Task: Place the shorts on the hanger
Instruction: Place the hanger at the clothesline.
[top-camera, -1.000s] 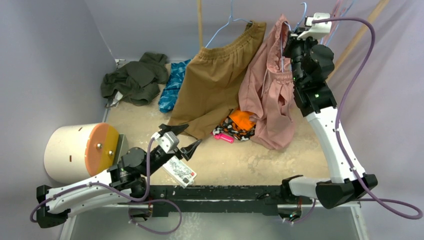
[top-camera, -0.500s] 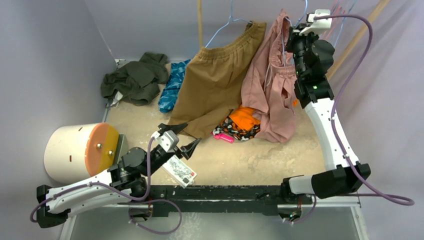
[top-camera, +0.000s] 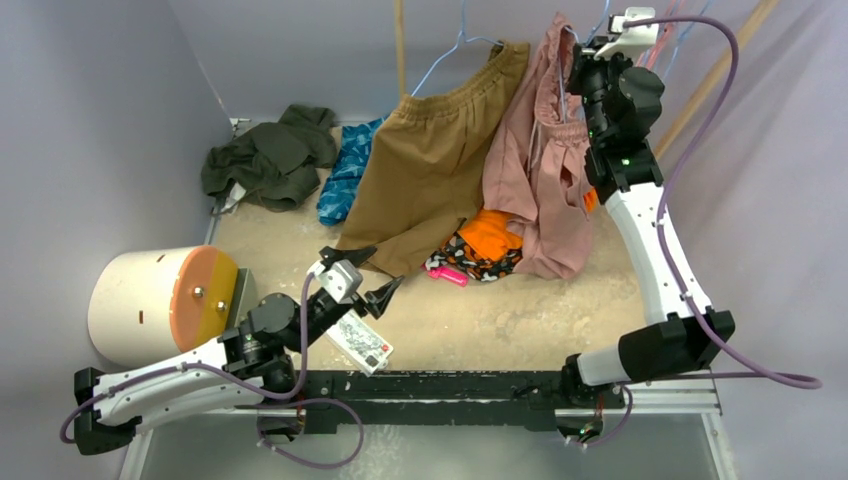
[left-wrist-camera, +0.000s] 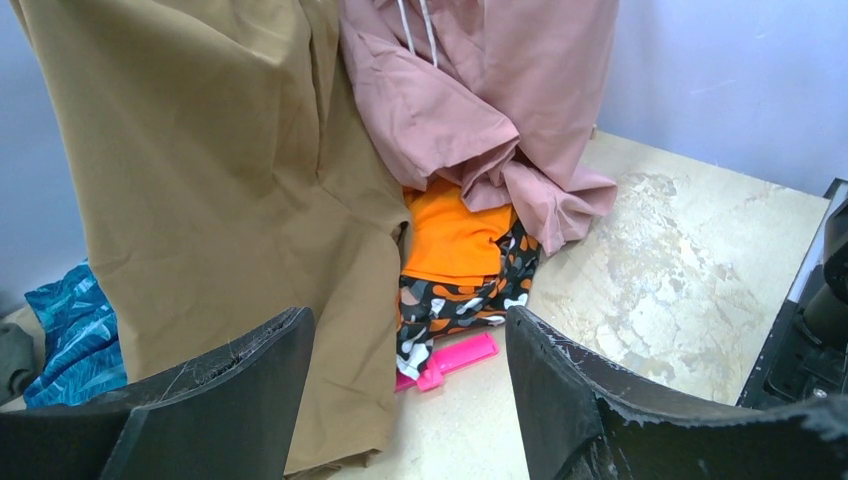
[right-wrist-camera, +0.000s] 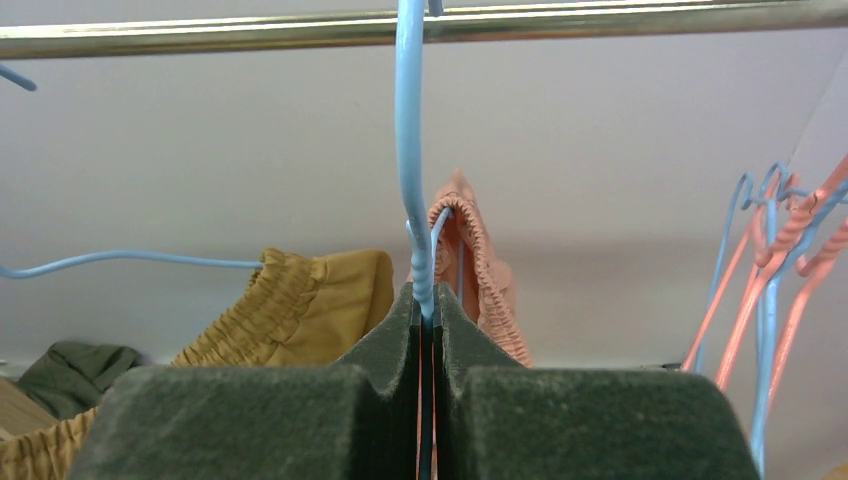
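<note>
The dusty-pink shorts (top-camera: 540, 170) hang at the back right, with their lower edge resting on the table. They also show in the left wrist view (left-wrist-camera: 480, 90). In the right wrist view their gathered waistband (right-wrist-camera: 475, 260) sits on the light-blue hanger (right-wrist-camera: 410, 150), whose neck rises to the metal rail (right-wrist-camera: 620, 18). My right gripper (top-camera: 578, 75) (right-wrist-camera: 427, 300) is raised high and shut on the hanger's neck. My left gripper (top-camera: 365, 275) (left-wrist-camera: 410, 350) is open and empty, well above the table's front left and facing the clothes.
Tan-brown shorts (top-camera: 430, 170) hang on another blue hanger left of the pink ones. An orange garment (top-camera: 488, 235) and a pink clip (top-camera: 447, 272) lie beneath. Green (top-camera: 270, 160) and blue (top-camera: 345, 170) clothes lie at the back left. A white drum (top-camera: 150, 300) stands front left. Spare hangers (right-wrist-camera: 780, 260) hang on the right.
My right arm has moved the hanger with the pink shorts slightly toward the back, and the shorts' hem has drawn in. The left arm has not moved.
</note>
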